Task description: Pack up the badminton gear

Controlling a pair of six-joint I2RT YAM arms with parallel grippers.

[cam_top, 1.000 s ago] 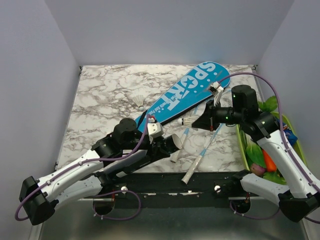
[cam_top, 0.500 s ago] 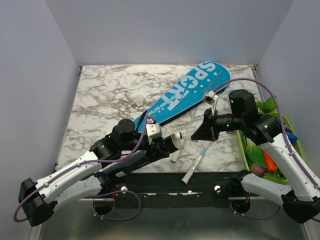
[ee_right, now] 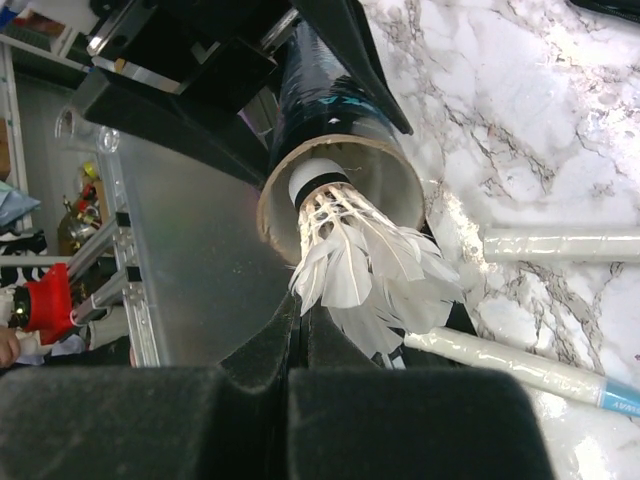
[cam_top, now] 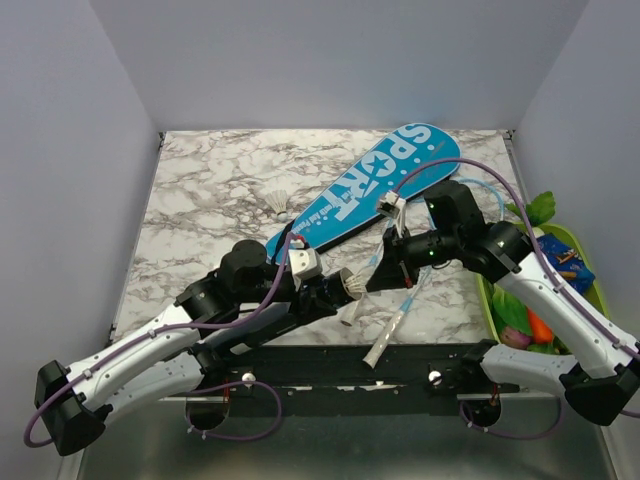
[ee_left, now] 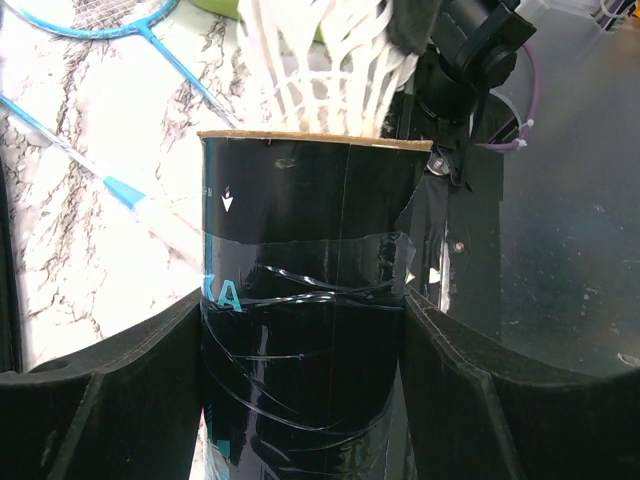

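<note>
Marble table [cam_top: 200,200] | your left pincer [ee_left: 305,340] hugs black tube [ee_left: 300,230] | your right pincer [ee_right: 300,320] pinches shuttlecock [ee_right: 365,265], tube mouth just ahead | light, breakable feathers: squeeze softly

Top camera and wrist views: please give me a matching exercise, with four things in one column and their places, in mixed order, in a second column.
Things
1. black tube
2. held shuttlecock
3. loose shuttlecock
4. blue bag

Places
A. on the marble table, just left of the bag
B. pinched by the right gripper, nose in the tube's mouth
C. flat on the table, slanting toward the far right corner
D. clamped in the left gripper

Pairs: 1-D, 2-B, 3-A, 4-C
</note>
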